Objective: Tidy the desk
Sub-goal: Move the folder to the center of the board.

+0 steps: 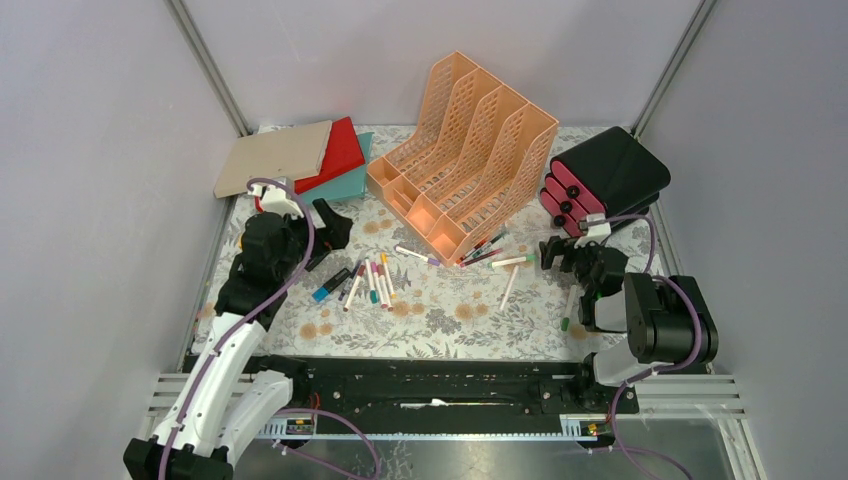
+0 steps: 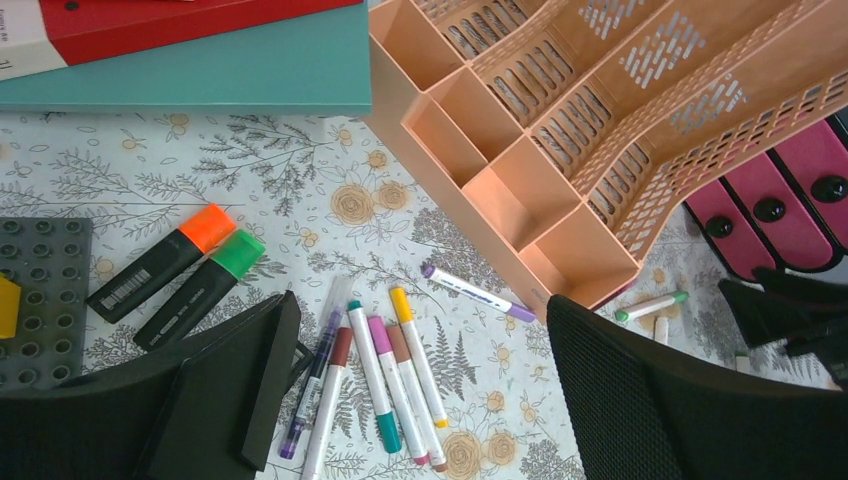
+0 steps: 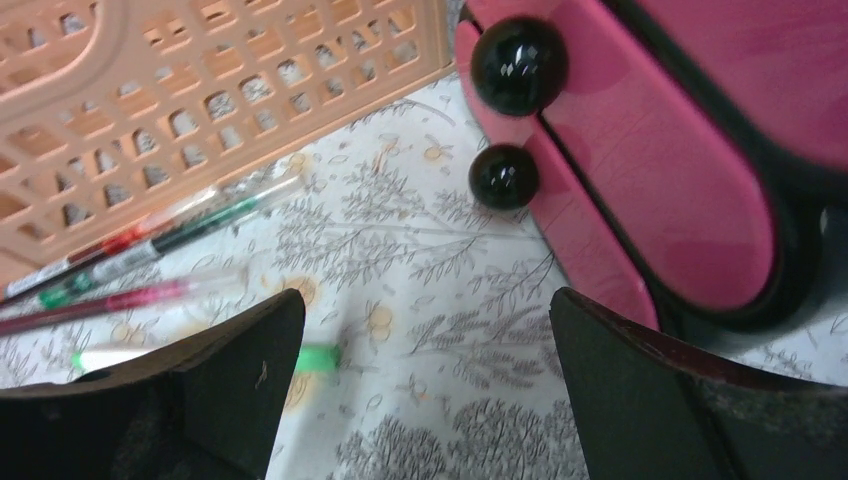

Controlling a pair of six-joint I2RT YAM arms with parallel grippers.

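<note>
- Below the left hand [image 2: 422,305], which is spread and empty, markers [image 2: 372,375] are scattered on the table [image 2: 300,170].
- The right hand [image 3: 428,300] is spread too, with nothing held.
- Next, one marker must be straddled and gripped.

Bright, even light; soft shadows on the desk [image 1: 450,322]; right wrist view blurry

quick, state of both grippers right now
left gripper: open, holding nothing, over the loose markers
right gripper: open, holding nothing, beside the pink drawer unit
</note>
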